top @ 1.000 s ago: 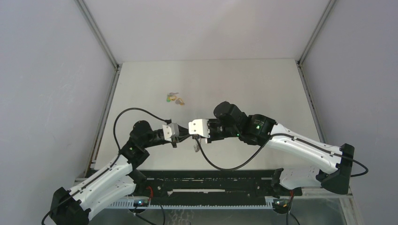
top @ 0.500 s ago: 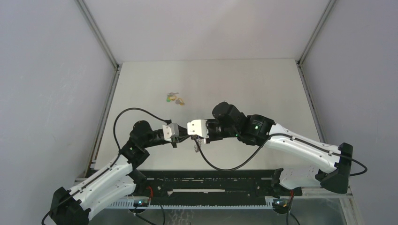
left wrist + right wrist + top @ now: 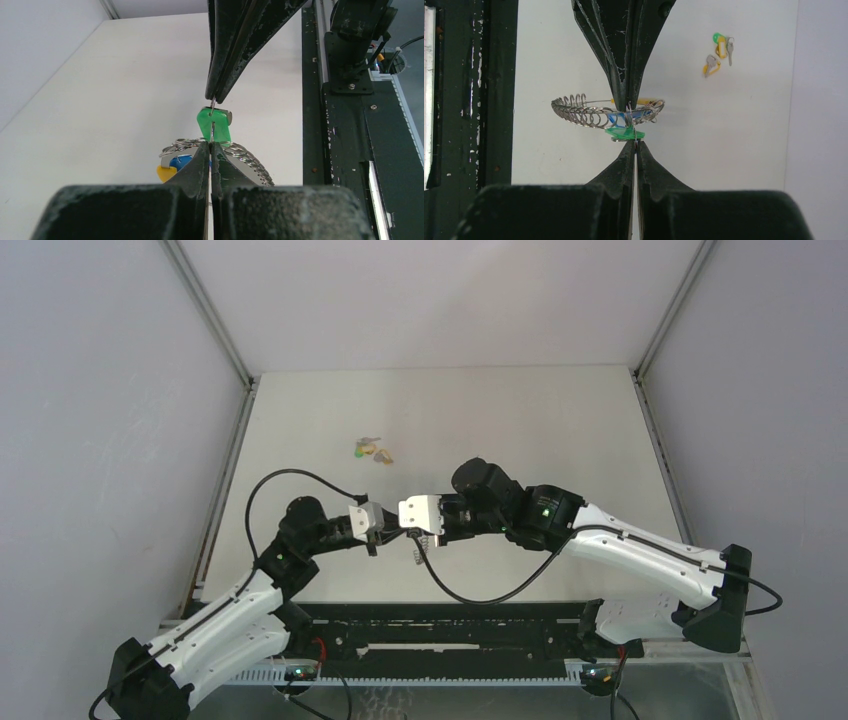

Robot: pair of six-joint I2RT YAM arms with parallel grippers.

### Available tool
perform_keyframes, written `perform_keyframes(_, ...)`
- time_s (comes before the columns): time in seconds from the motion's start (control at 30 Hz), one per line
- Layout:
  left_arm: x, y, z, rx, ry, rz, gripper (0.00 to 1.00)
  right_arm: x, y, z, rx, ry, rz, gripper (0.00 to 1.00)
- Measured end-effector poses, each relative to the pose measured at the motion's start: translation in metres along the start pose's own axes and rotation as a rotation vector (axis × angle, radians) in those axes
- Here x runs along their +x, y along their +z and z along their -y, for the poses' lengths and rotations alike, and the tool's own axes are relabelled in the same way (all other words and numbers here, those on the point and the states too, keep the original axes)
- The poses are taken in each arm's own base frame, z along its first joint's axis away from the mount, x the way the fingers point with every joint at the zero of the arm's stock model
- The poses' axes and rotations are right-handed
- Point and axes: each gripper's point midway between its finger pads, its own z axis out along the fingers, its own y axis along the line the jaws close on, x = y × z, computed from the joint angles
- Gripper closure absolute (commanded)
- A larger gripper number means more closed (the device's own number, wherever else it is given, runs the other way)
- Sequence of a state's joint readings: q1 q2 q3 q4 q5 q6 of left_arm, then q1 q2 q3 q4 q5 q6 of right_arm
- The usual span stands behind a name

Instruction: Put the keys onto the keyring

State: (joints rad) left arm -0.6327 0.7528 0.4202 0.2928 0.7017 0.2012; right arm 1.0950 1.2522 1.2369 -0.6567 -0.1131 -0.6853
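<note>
Left wrist view: left gripper (image 3: pixel 210 146) and right gripper (image 3: pixel 214 98) both pinched shut on keyring (image 3: pixel 247 159), green key (image 3: pixel 216 129) apparently threaded; other keys (image 3: pixel 718 52) lie loose on desk (image 3: pixel 734 130).

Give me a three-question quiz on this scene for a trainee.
1. True or false: the left pincer and the right pincer are both shut.
2. Which key hangs between the pincer tips? A red; B the green key; C black.
3. Fill in: the loose keys lie on the ___, apart from the ring.
Key: 1 true; 2 B; 3 table.
</note>
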Motion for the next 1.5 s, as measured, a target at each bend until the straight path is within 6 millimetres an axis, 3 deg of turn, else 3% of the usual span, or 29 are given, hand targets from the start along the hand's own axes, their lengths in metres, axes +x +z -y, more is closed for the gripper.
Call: perform_keyframes(1.5, -0.0013, -0.0008, 0.0023, 0.003, 0.003, 0.001, 1.00, 0.0029, 0.0071, -0.0038, -0.020, 0.013, -0.013, 1.00)
